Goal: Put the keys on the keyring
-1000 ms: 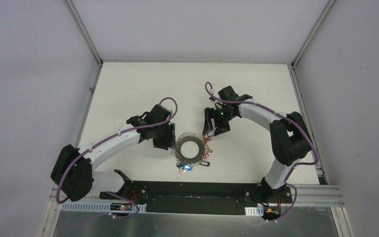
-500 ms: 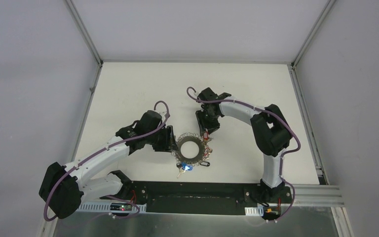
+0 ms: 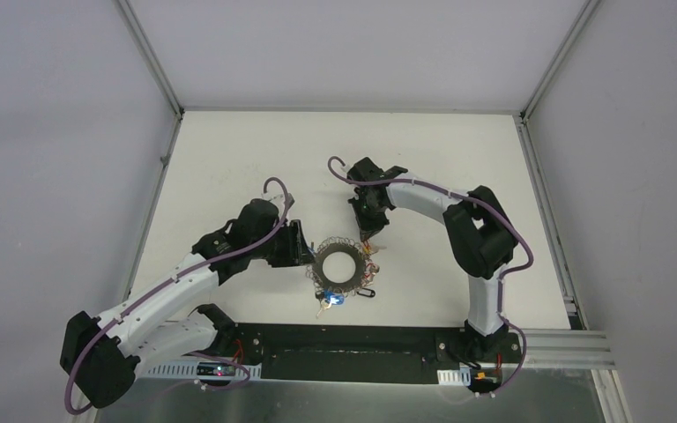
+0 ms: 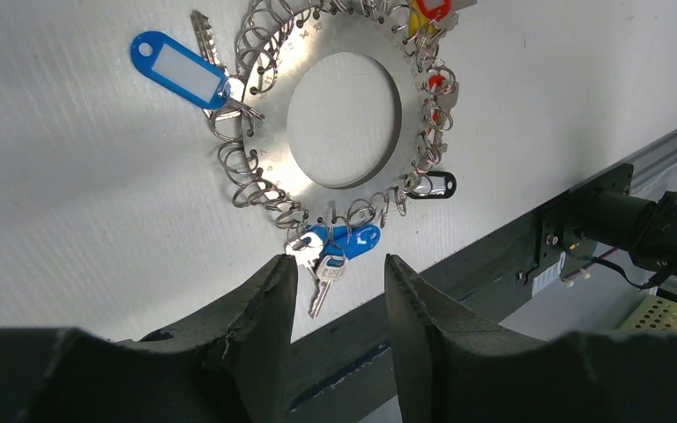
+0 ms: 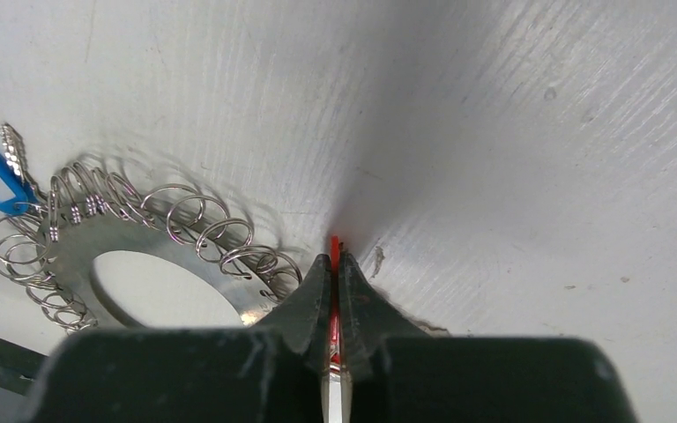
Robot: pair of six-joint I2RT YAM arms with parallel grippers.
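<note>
Keyring (image 4: 269,132) flat on tabletop (image 3: 229,159), between the two tools. Right tool (image 5: 334,260) pinched closed on red key tag (image 5: 334,249), edge-on, just off rim loops. Left tool (image 4: 339,262) part-open, empty, beside ring's left edge. Blue-tagged key (image 4: 179,72) touching rim loops.
</note>
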